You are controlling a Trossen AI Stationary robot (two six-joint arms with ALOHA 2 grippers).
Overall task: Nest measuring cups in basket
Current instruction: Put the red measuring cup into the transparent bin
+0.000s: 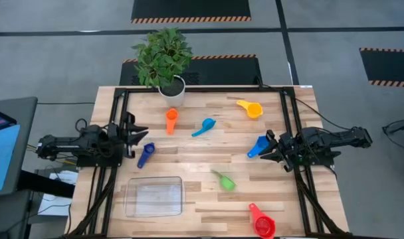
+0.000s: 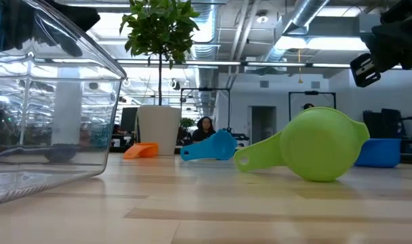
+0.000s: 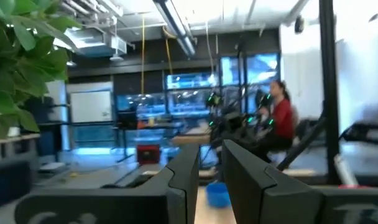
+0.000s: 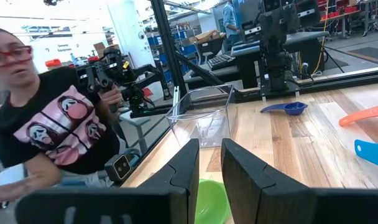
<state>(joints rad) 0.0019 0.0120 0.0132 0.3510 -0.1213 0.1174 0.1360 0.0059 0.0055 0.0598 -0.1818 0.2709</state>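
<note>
We're reading the measuring cups [image 1: 225, 180] as light, stiff, slick plastic; grab by handles imo. Left gripper [image 1: 137, 137] and right gripper [image 1: 267, 150] hovering w/ fingers nearly together, pinching nothing. Basket [image 1: 153, 197] holding no cups.

Clear basket [image 1: 153, 197] sits empty at the near left; seven coloured cups [image 1: 223, 180] lie scattered apart around it.

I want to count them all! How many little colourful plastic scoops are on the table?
7: orange scoop and light blue scoop mid-table, yellow scoop far right, blue scoop by the right arm, dark blue scoop by the left arm, green scoop and red scoop nearest.
</note>
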